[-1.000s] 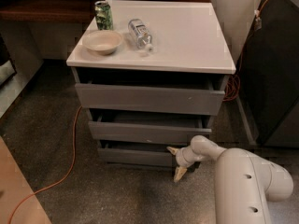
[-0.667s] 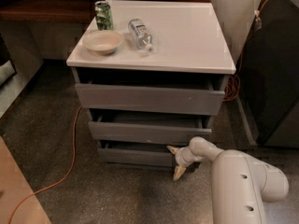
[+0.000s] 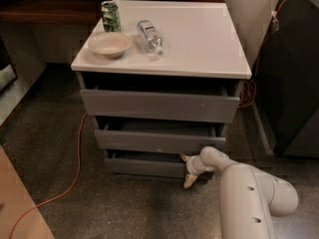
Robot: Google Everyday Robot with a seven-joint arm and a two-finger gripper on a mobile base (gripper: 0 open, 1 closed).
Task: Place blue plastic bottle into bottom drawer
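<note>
Fingers [image 3: 189, 181] spread apart, gripping nothing. The gripper [image 3: 187, 170] sits low at the right end of the bottom drawer [image 3: 144, 166] front. The blue plastic bottle [image 3: 149, 35] lies on its side on the cabinet top [image 3: 209, 39], beside the bowl [image 3: 109, 45].

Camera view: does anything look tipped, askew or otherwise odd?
Only the bottle stands out: it lies on its side on the cabinet top, beside the bowl. The can is upright. The end effector sits low at the right end of the bottom drawer.
</note>
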